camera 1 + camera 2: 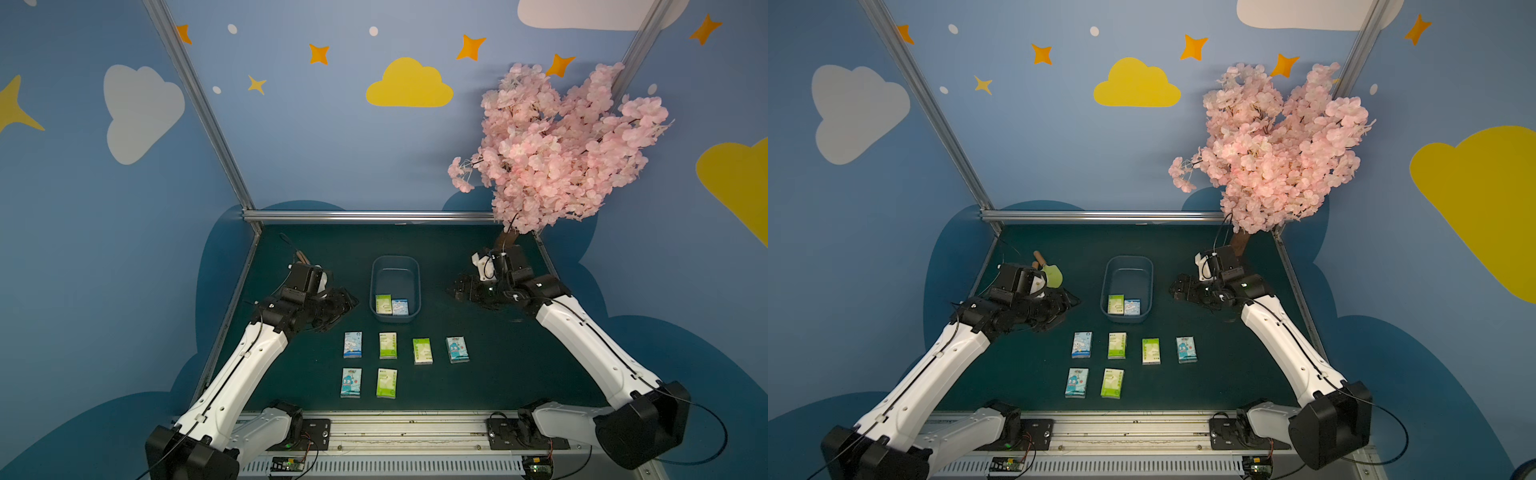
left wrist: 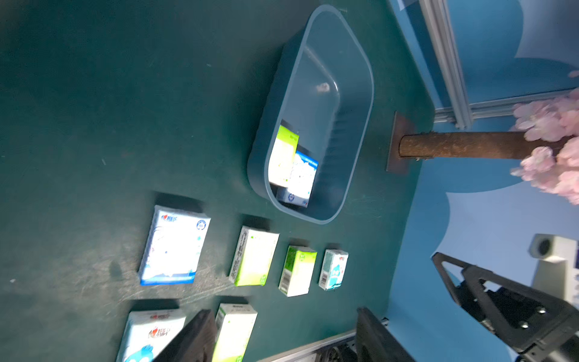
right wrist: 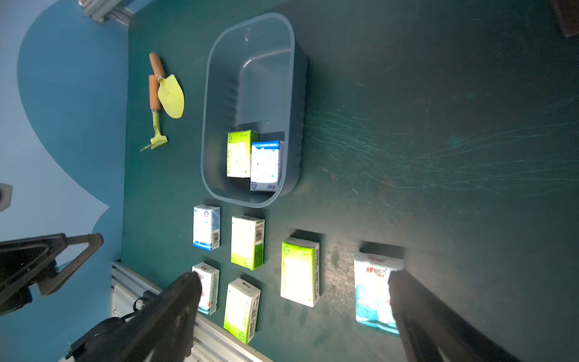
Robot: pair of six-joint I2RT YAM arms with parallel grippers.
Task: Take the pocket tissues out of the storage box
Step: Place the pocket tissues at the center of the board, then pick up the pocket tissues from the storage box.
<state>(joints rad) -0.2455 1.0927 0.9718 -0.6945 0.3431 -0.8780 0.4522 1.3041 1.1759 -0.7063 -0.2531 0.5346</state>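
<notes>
Packs left in the storage box [image 1: 395, 257]: two, a green pack [image 1: 383, 304] and a blue pack [image 1: 400, 307], lying side by side at the end nearest the robot, touching or nearly so. The other six pocket tissues [image 1: 352, 344] are already out in two rows on the table [image 1: 498, 374], just in front of the box. Both claws are empty: left gripper [image 1: 348, 300] hovers beside the box with its jaws partly apart, and right gripper [image 1: 454, 291] sits on the other side spread wide. Handling-wise I'd guess these weigh next to nothing. They're squishy paper in slick film, so a hard pinch will dent them and a lazy one may slip. I'd come straight down and pinch across the narrow width. The green one sits tight against the box wall, so finger room looks scarce. The blue one has a bit more room on its outer side and seems the easier grab. The box looks light too and might scoot if bumped.
</notes>
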